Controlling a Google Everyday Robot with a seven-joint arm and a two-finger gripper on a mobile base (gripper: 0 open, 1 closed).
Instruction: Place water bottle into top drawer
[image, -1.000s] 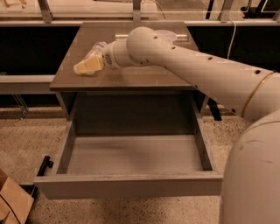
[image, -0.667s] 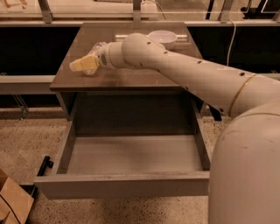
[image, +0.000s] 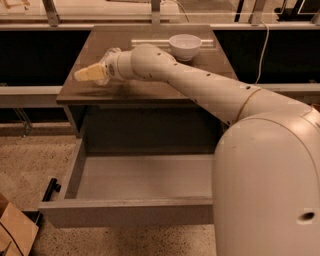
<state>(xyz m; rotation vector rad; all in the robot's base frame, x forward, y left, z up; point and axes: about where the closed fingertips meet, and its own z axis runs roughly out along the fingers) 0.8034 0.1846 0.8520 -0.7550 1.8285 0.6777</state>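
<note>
Reach step: gripper (image: 89, 73) over cabinet top (image: 100, 92) beside water bottle (image: 112, 52), its grip state indiscernible; next, grasp, then lower into open top drawer (image: 145, 177)

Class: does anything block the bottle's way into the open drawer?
Nothing visible does. The gripper is over the cabinet top's left side, the bottle by its wrist; the drawer below stands open, its floor bare.

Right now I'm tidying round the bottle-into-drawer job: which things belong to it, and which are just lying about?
Job:
- bottle, on the cabinet behind the wrist
- drawer, pulled open
- tool, over the cabinet's left edge

Lying about:
- bowl, at the cabinet's back
- box, on the floor
</note>
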